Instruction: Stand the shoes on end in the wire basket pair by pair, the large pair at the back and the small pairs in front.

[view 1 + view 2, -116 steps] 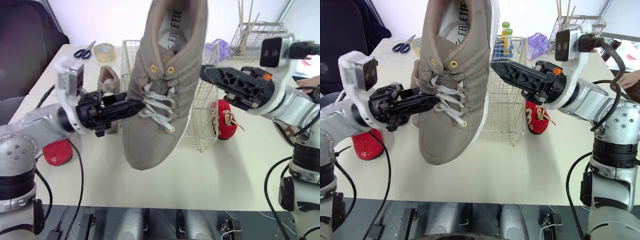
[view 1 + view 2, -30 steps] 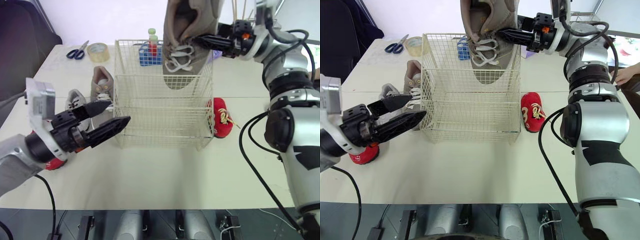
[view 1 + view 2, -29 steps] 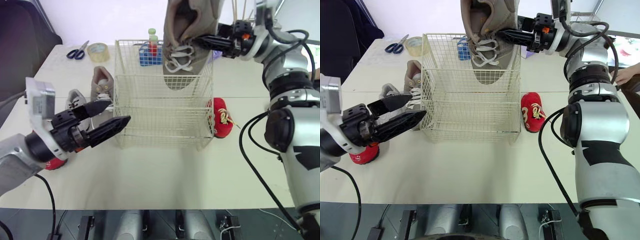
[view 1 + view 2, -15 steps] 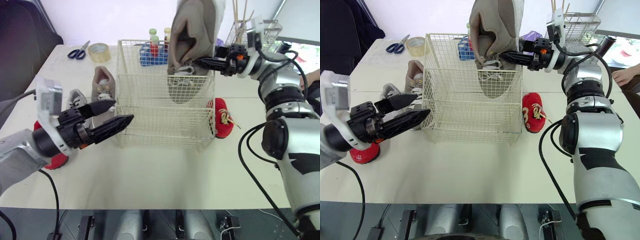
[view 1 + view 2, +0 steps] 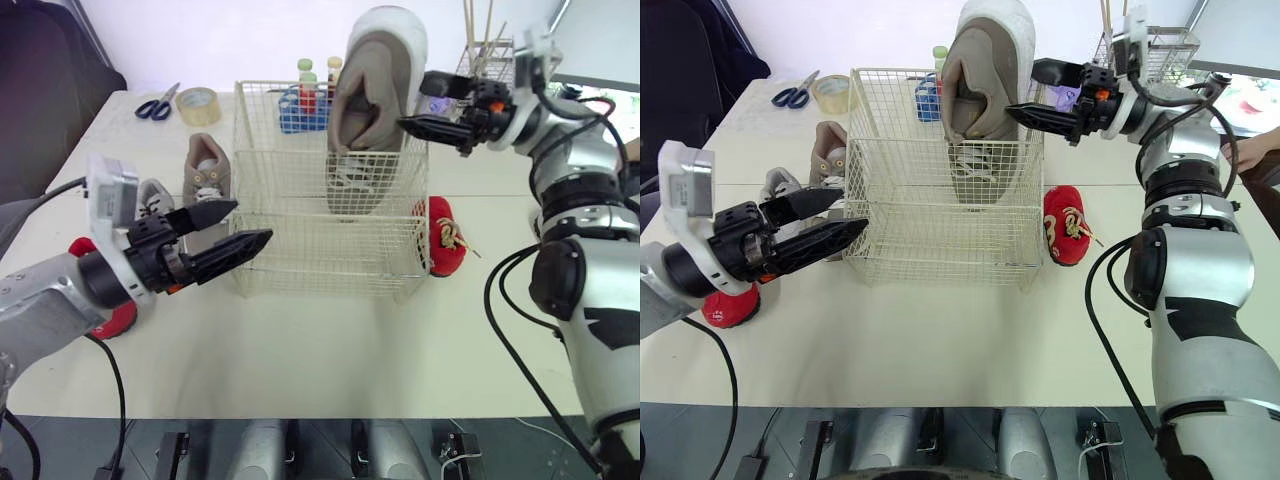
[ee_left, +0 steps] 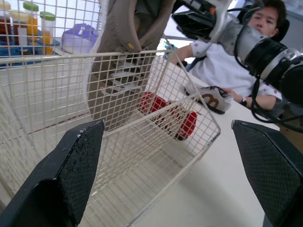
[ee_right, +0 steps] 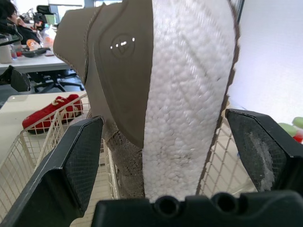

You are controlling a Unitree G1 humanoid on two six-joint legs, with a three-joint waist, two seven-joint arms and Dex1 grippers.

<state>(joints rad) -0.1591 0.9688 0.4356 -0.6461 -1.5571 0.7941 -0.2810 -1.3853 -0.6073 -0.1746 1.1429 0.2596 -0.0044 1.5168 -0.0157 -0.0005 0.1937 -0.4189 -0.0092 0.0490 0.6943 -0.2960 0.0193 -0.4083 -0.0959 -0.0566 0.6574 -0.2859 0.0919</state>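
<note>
Head view: big taupe shoe (image 5: 372, 120) stands toe-down in wire basket (image 5: 300, 250), at its 1 o'clock corner, R gripper (image 5: 413, 100) spread wide at shoe's 3 o'clock, L gripper (image 5: 252, 220) spread at basket's 8 o'clock; L wrist view: fingers (image 6: 71, 175) wide apart, facing basket; R wrist view: fingers (image 7: 71, 165) apart, either side of shoe's heel.

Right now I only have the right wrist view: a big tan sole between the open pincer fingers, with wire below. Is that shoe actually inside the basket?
Observer: Yes. The large tan shoe stands toe-down in the back right corner of the wire basket, with its heel above the rim.
Operator: And its mate?
Observer: The other tan shoe is outside, on the table by the basket's left wall.
Operator: Left pincer?
Observer: The left pincer is open and holds nothing. It hovers at the basket's front left corner, near that shoe.
</note>
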